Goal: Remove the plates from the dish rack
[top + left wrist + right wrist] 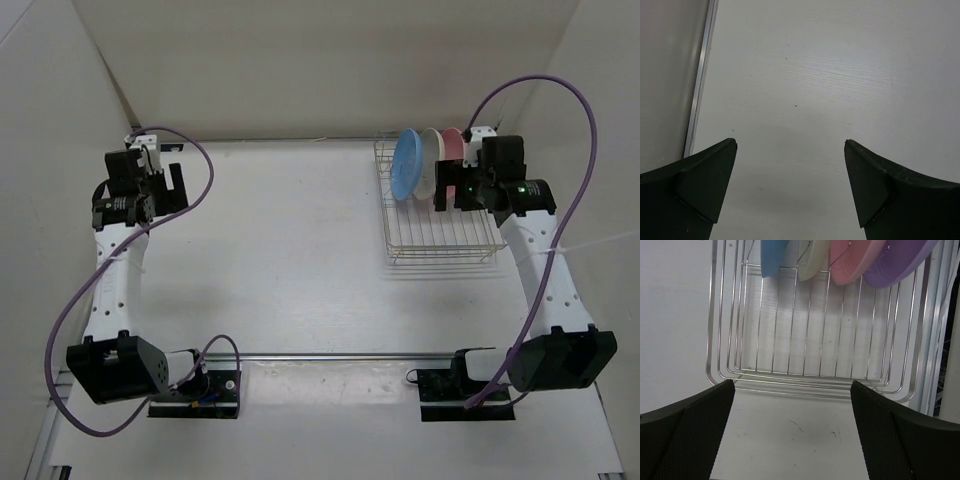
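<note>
Four plates (pixel 410 165) are stood on edge in the rack (pixel 810 375), at its end farthest from the arm bases. Across the rack from left to right are ranged the blue plate (pixel 772 257), the cream plate (pixel 812 260), the pink plate (pixel 852 262) and the purple plate (pixel 900 262). They lean close together, and their rims appear to overlap. The rack's near part is bare wire.

The right gripper (pixel 455 172) is seen over the rack's right side, just beside the plates, with its jaws spread wide and nothing between them. The left gripper (pixel 165 185) is seen well to the left of the rack, over the table (pixel 290 260), equally wide open and holding nothing.

Several failures can be foreseen. Because the plates are packed so closely, two rims could be caught at once, or a neighbour could be tipped over when one is drawn out. A smooth, shallow plastic rim could slip if it is pinched too near its edge. A finger could be snagged on the thin wires, so that the light rack is dragged or lifted with the plate. If the purple plate is taken first, little room would be left beside the rack's raised right side.
</note>
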{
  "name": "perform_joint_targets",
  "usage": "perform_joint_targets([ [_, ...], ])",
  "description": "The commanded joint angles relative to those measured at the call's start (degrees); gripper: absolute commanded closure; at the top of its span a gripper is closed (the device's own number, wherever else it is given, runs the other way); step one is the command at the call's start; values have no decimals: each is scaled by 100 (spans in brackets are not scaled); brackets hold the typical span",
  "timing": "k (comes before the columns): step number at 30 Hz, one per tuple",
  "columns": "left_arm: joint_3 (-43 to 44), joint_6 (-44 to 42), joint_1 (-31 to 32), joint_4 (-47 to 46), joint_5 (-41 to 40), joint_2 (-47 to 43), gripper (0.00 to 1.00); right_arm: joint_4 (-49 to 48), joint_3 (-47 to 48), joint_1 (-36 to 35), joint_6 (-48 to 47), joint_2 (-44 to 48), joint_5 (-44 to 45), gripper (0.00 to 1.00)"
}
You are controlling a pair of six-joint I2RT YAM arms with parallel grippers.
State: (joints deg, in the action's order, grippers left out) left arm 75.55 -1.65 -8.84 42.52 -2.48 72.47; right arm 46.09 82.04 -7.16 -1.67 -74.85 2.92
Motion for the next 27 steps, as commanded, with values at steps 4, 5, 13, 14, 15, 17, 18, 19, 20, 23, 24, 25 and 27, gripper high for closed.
perform_joint_targets([
  [4,663,-713,76,889,142,-470,0,-205,-29,426,-200,225,-1098,0],
  [5,567,-714,76,889,143,-557,0,-440,-108,426,-315,312,-1448,0],
  [13,347,-819,128,986,55,-558,0,-1866,-532,409,-659,384,-1673,0],
  [14,347,-819,128,986,55,-558,0,-1866,-218,408,-607,70,-1619,0],
  [15,347,-819,128,986,116,-489,0,-1805,-23,408,-554,-116,-1523,0],
  [17,399,-758,128,986,169,-488,0,-1805,459,347,-484,-589,-1443,0],
  [18,399,-758,128,986,230,-488,0,-1805,566,347,-483,-714,-1365,0],
  [19,399,-758,128,986,230,-436,0,-1866,628,286,-483,-820,-1286,0],
  [20,451,-810,128,986,230,-435,0,-1866,681,285,-535,-1012,-1233,0],
  [23,505,-811,181,986,230,-303,0,-1919,1041,127,-676,-1496,-1118,0],
  [24,505,-811,181,986,230,-251,0,-1919,1347,66,-746,-1628,-1057,0],
  [25,505,-811,181,986,230,-198,0,-1867,1515,65,-747,-1760,-1004,0],
  [27,505,-811,181,986,161,-146,0,-1866,1814,-40,-800,-2112,-873,0],
])
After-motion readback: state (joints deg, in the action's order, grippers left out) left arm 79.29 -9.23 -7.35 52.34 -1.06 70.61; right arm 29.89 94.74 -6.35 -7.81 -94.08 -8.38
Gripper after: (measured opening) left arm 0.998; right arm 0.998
